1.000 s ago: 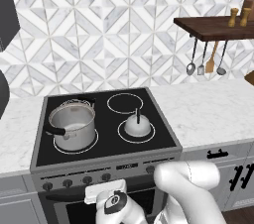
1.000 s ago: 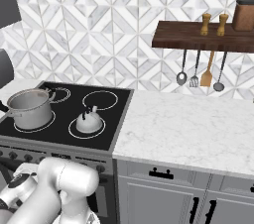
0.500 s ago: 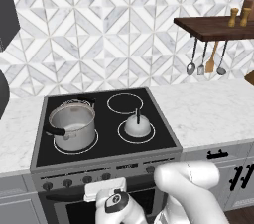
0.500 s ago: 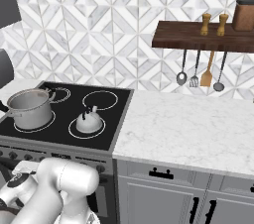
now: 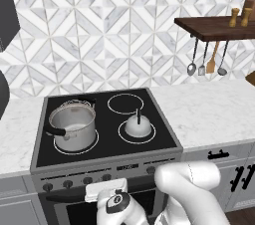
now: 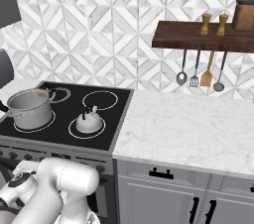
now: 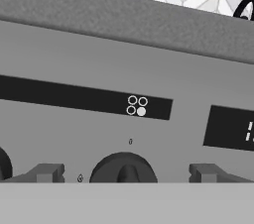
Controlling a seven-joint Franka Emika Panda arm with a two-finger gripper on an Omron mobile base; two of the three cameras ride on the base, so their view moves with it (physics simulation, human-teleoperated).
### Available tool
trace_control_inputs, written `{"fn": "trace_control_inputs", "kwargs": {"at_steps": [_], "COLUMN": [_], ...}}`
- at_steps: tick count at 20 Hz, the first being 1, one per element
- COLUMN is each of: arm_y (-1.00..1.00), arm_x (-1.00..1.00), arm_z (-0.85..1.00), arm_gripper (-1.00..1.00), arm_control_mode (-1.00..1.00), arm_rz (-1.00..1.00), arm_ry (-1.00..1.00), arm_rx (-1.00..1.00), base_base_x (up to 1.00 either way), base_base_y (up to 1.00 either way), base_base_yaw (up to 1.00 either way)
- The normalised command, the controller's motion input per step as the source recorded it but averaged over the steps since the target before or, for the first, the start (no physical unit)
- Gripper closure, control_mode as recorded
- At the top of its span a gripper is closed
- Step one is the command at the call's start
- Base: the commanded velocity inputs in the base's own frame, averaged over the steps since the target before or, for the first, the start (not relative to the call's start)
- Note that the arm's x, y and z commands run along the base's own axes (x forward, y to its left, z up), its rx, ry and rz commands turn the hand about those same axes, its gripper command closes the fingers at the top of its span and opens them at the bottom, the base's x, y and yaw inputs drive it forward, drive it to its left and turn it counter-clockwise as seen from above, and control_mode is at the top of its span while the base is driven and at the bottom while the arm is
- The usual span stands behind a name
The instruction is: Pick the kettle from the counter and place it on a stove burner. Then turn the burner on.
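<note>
- Already the kettle (image 5: 138, 126) sits inside the white ring of the near right burner (image 5: 151, 137) on the black cooktop, off the counter (image 5: 214, 112), so by the look of it only the switching-on remains.
- Risk: the claw (image 7: 126, 174) faces a row of similar dark knobs on the stove's front panel; turning a neighbour instead of the knob (image 7: 124, 169) between its fingers would heat another ring, perhaps the one under the steel pot (image 5: 72, 125) on the near left.
- Risk: the small four-circle marker (image 7: 137, 106) above that knob has its lower right dot filled, which seems to match the kettle's ring, though this is a judgement.
- Risk: closing off-centre could let the fingers slip on the knob.
- Claw: fingers spread fully apart, straddling the knob, holding nothing; contact cannot be told.
</note>
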Motion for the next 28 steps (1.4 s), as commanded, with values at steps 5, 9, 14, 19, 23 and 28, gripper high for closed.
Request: {"fn": "trace_control_inputs", "kwargs": {"at_steps": [5, 9, 14, 19, 23, 28], "arm_y": [0.0, 0.0, 0.0, 0.0, 0.0, 0.12], "arm_x": [0.0, 0.0, 0.0, 0.04, 0.11, 0.24], "arm_z": [-0.2, 0.0, 0.0, 0.0, 0.0, 0.0], "arm_gripper": [-1.0, -1.0, 1.0, 1.0, 1.0, 1.0], "arm_control_mode": [-1.0, -1.0, -1.0, -1.0, -1.0, -1.0], "arm_rz": [0.0, 0.0, 0.0, 0.0, 0.0, 0.0], "arm_ry": [0.0, 0.0, 0.0, 0.0, 0.0, 0.09], "arm_rx": [-0.04, 0.0, 0.0, 0.0, 0.0, -0.12], "base_base_x": [0.0, 0.0, 0.0, 0.0, 0.0, 0.0], "base_base_y": [0.0, 0.0, 0.0, 0.0, 0.0, 0.0], "base_base_yaw": [0.0, 0.0, 0.0, 0.0, 0.0, 0.0]}}
